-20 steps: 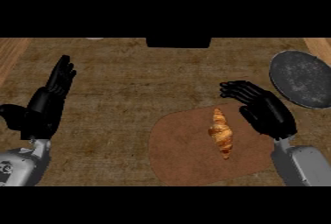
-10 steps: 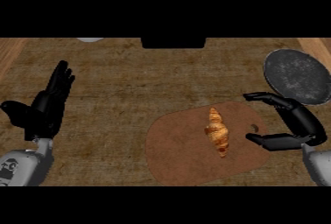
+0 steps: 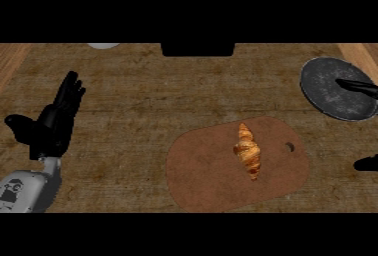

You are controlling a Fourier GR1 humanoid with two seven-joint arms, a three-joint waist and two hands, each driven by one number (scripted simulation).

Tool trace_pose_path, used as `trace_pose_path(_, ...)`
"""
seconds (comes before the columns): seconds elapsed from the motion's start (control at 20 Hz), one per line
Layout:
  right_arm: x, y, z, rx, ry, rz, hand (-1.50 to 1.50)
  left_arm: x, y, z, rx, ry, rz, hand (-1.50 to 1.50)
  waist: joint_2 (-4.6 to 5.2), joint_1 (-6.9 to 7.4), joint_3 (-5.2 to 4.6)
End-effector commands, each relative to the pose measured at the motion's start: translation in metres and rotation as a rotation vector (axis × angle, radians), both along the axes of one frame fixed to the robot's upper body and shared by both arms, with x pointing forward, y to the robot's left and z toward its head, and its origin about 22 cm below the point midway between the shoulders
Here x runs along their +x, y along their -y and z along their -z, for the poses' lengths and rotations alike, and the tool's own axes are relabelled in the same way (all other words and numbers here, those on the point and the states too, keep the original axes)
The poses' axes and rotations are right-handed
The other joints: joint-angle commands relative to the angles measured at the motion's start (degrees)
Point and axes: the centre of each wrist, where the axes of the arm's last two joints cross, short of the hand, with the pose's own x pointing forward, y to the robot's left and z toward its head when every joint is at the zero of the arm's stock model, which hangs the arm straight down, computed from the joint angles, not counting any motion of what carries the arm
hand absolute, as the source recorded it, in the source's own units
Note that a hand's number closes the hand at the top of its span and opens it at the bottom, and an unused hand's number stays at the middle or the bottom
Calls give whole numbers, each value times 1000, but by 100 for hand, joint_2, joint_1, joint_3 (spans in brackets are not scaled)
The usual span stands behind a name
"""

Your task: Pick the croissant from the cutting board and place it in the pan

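Observation:
A golden croissant (image 3: 248, 152) lies lengthwise in the middle of the brown cutting board (image 3: 203, 175). The round dark grey pan (image 3: 332, 97) sits at the far right of the counter, beyond the board. Of my right hand (image 3: 367, 163) only the thumb shows at the right edge beside the board, and one straight finger (image 3: 357, 86) reaches over the pan; it holds nothing and is apart from the croissant. Far to the left, my left hand (image 3: 53, 127) rests open with its fingers up.
A black box (image 3: 198, 49) stands at the back centre and a pale round object (image 3: 103, 45) at the back left. The board has a small hole (image 3: 289, 147) near its right side. Lighter wood strips (image 3: 360, 52) border the counter's far corners.
My right hand has swung from above the board's right side out to the right edge, mostly leaving the view. The croissant, the board and my left hand have stayed put.

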Motion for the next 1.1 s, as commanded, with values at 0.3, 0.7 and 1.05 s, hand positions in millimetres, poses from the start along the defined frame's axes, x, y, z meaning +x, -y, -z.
trace_pose_path(0.3,7,-55,-86,-222,35,-6,-150,2,0,7,10,-8,10,0,-10,14,0)
trace_pose_path(0.7,19,-121,-71,-215,-21,-94,-150,15,-7,4,7,17,4,0,2,27,1)
trace_pose_path(1.05,2,-137,-65,-254,-72,-142,-150,-3,-9,0,0,5,11,0,-5,28,3)
